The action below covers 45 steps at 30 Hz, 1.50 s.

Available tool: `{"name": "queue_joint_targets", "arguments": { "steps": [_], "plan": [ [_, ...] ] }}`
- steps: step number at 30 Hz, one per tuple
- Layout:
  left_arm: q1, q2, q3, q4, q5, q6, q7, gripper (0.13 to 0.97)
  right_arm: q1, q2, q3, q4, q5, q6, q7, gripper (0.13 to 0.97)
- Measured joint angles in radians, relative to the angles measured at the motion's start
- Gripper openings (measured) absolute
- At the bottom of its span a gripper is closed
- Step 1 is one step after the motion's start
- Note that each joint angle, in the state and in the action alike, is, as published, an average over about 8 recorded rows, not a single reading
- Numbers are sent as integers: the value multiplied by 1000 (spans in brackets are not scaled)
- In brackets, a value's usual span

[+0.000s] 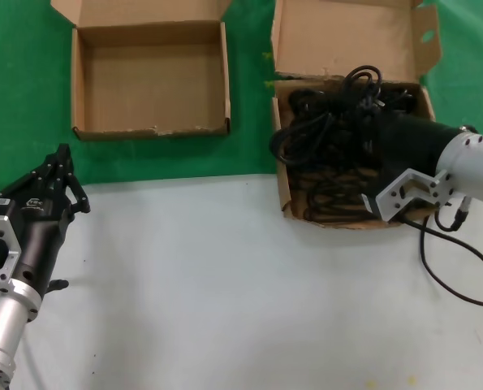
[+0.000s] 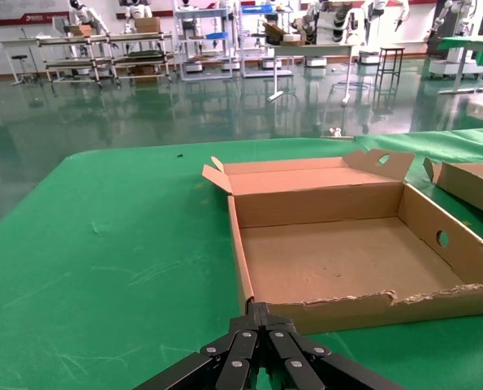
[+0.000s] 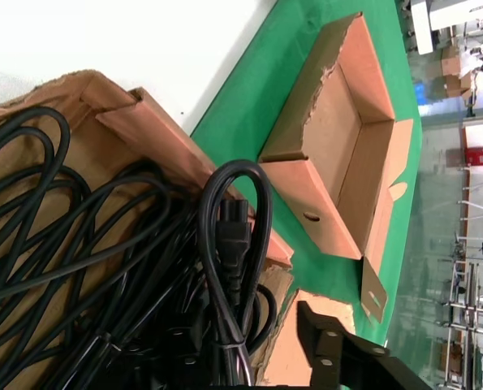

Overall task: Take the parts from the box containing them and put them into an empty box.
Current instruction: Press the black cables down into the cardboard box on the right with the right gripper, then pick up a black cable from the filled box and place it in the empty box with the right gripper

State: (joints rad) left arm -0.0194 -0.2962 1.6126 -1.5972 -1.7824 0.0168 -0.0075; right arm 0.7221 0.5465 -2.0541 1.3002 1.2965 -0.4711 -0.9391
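The larger cardboard box (image 1: 283, 195) at right holds a tangle of black power cords (image 1: 322, 175). My right gripper (image 1: 348, 120) reaches down into it among the cords. In the right wrist view its jaws (image 3: 253, 349) stand apart around an upright looped cord bundle with a moulded plug (image 3: 233, 240); one finger (image 3: 326, 349) is well clear of the bundle. The smaller shallow box (image 1: 152, 81) at left is empty; it also shows in the left wrist view (image 2: 338, 260) and the right wrist view (image 3: 338, 138). My left gripper (image 1: 60, 158) is shut and empty, short of that box's front left corner (image 2: 261, 310).
The smaller box sits on green cloth (image 1: 22, 97), the larger one across the cloth's edge; the near half is white table (image 1: 225, 284). A thin black cable (image 1: 452, 276) trails from my right wrist over the table. The larger box's tall flap (image 1: 347, 36) stands behind the cords.
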Motion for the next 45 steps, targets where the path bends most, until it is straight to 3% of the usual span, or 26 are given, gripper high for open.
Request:
{"name": "queue_joint_targets", "arguments": {
  "steps": [2, 6, 14, 16, 23, 34, 45],
  "plan": [
    [0, 0, 0, 0, 0, 0, 0, 145, 4, 0, -3, -5, -7, 3, 7, 453],
    [0, 0, 0, 0, 0, 0, 0, 145, 11, -1, -8, -14, -23, 9, 18, 453],
    [0, 0, 0, 0, 0, 0, 0, 145, 18, -3, -20, -23, -41, 16, 33, 287],
    [0, 0, 0, 0, 0, 0, 0, 145, 19, -3, -21, -20, -48, 15, 45, 277],
    [0, 0, 0, 0, 0, 0, 0, 145, 14, -1, 3, 68, -148, -30, 183, 208],
    [0, 0, 0, 0, 0, 0, 0, 145, 86, -63, 61, 267, -361, -163, 449, 206],
    [0, 0, 0, 0, 0, 0, 0, 145, 210, -234, -22, 163, -422, -147, 454, 205]
  ]
}}
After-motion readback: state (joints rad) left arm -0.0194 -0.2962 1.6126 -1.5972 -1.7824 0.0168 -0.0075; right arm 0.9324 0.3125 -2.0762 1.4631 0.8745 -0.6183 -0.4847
